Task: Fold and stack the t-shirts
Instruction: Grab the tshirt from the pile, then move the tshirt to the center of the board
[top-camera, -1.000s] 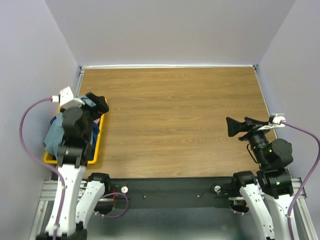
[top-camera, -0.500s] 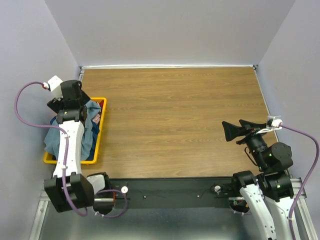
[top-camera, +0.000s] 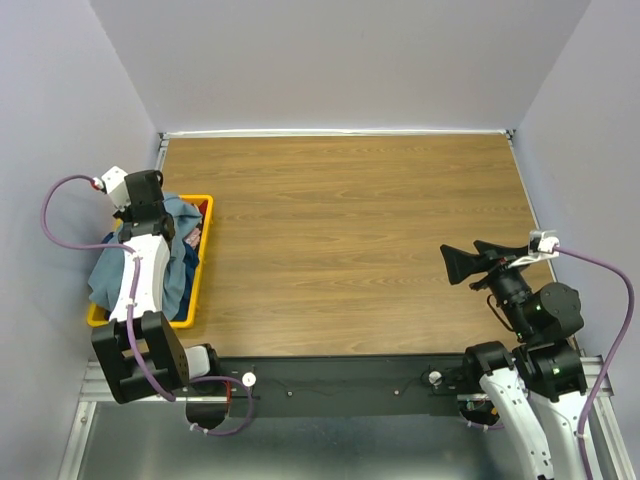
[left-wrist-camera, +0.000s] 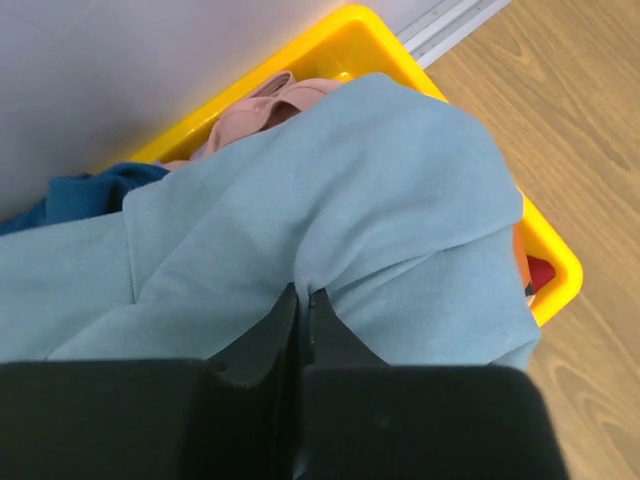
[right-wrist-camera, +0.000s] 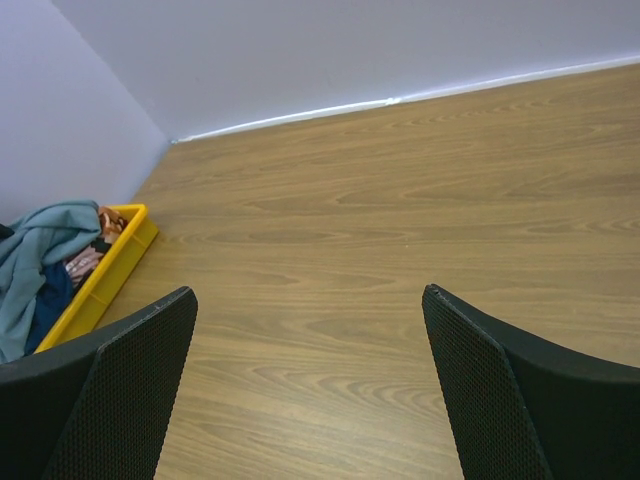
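The t-shirts lie heaped in a yellow bin (top-camera: 200, 285) at the table's left edge. In the left wrist view the light blue-grey t-shirt (left-wrist-camera: 350, 200) lies on top, the navy one (left-wrist-camera: 80, 190) shows at the left, and the pink one (left-wrist-camera: 270, 100) peeks out at the back. My left gripper (left-wrist-camera: 303, 292) points down into the bin, shut on a pinched fold of the light blue-grey t-shirt (top-camera: 185, 215). My right gripper (top-camera: 462, 250) hovers open over bare wood at the right, far from the bin. In its own view the right gripper (right-wrist-camera: 308, 295) has nothing between its fingers.
The brown wooden table (top-camera: 350, 230) is walled at the back and both sides. The yellow bin (right-wrist-camera: 105, 280) stands against the left wall. A purple cable (top-camera: 60, 215) loops off the left wrist beside the wall.
My left gripper has gone from wide open over the bin to shut on the light blue-grey t-shirt, with the wrist turned down into the heap. The right gripper drifted slightly left.
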